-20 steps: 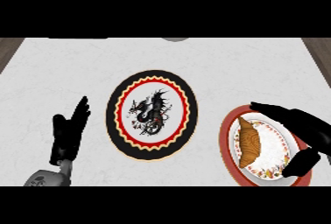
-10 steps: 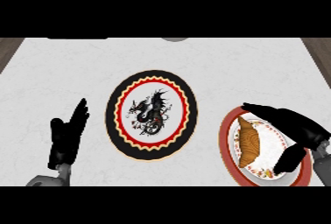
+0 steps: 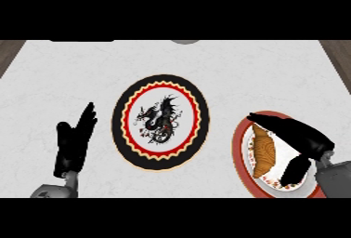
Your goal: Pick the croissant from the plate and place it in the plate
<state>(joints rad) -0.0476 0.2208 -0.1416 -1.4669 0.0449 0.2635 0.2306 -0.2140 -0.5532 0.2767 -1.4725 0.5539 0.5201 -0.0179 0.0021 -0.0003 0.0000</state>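
A golden-brown croissant [image 3: 264, 149] lies on a red-rimmed white plate [image 3: 241, 139] at the right of the counter. My right hand [image 3: 296, 136] hovers over that plate with its fingers curved above the croissant and the thumb [image 3: 296, 169] below it, not closed on it. A black plate with a red ring and a dragon picture [image 3: 161, 121] sits in the middle and holds nothing. At the lower left my left hand [image 3: 74, 142] rests open, fingers straight and pointing up, left of the dragon plate.
The white marble counter [image 3: 82, 69] stretches behind both plates. A small grey object [image 3: 185, 42] shows at the far edge. Wooden floor [image 3: 339, 51] appears past the counter's right corner.
My right hand has moved left and lower over the croissant, its fingers and thumb coming closer around it. The left hand has barely moved.
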